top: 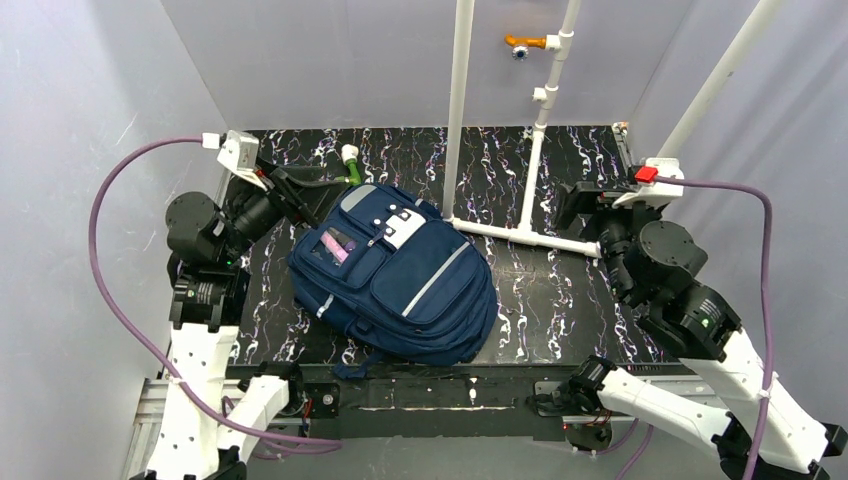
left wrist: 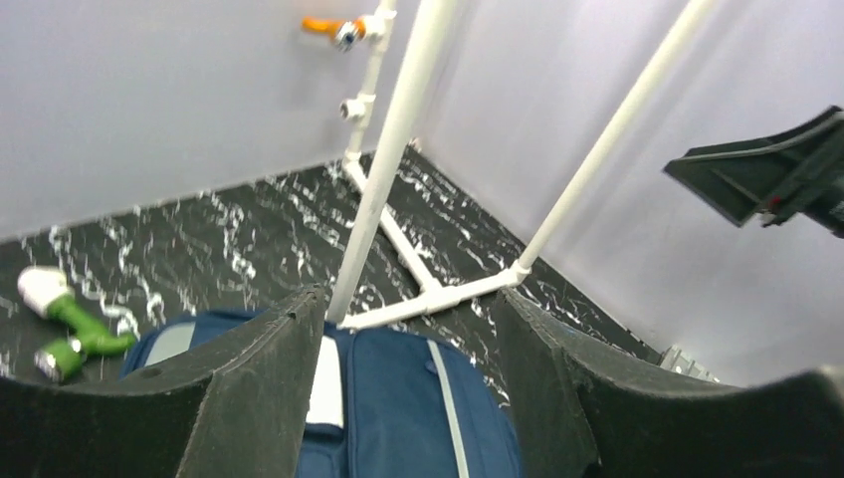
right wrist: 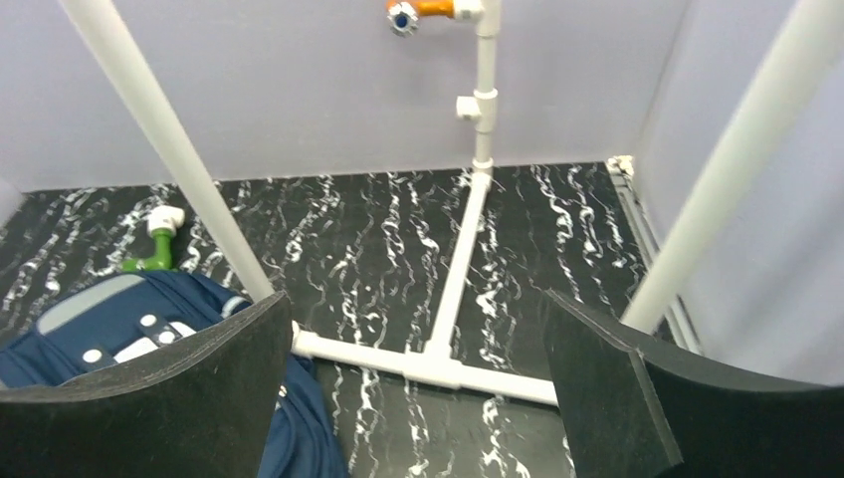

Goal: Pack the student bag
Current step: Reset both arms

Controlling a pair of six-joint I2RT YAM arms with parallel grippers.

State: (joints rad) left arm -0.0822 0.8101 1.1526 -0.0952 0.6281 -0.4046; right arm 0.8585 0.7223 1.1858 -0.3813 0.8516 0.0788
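A: Where's our student bag point(top: 395, 275)?
B: Flat on the marbled worktop point(top: 560, 290), centre-left. We see the left tool point(left wrist: 408, 329) spread wide by its top end, the right tool point(right wrist: 413, 319) gaping too, holding nothing.

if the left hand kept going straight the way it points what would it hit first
Probably the student bag: its top lies just ahead of the open left hand. The white pipe frame stands beyond it, though depth is unclear.
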